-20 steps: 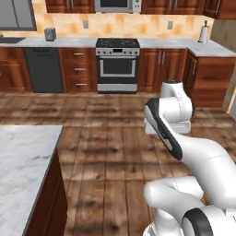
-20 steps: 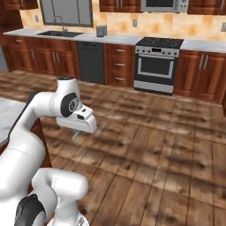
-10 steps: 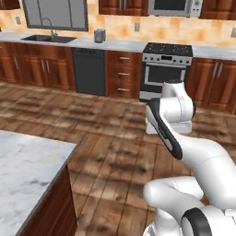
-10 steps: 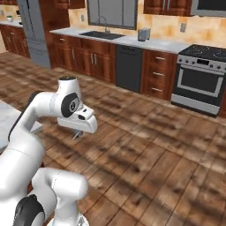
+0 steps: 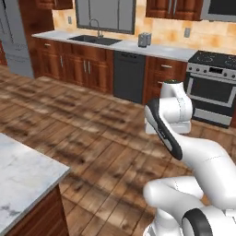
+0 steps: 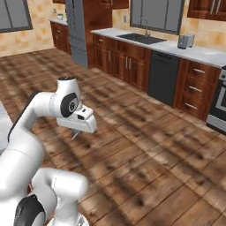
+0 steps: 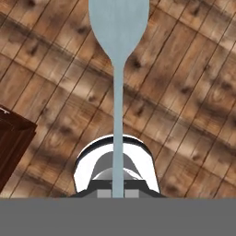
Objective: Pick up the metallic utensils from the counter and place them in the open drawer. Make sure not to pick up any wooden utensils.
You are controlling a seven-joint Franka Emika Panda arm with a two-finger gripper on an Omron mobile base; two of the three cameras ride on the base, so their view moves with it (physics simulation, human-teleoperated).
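Metallic utensil [image 7: 118, 69], all silver-grey, one piece: clenched by the handle end in the jaws, which are closed tight on the thin stem with no gap showing; the stem runs straight out along the hand's axis, the broad rounded head at the far end, so the piece sits centred and, by judgement, is unlikely to swing in carriage. In the right base view a slim sliver [image 6: 75, 133] hangs below the gripper [image 6: 78, 129]. Held above the plank floor [image 7: 184, 92], well clear of it; a carrying posture, judged suited to transit toward the open drawer. Dark reddish-brown wood corner [image 7: 11, 143] at the left of the hand view; whether this is the drawer cannot be told. Counter [image 5: 23, 179]: marble slab, near left, apart from the arm.
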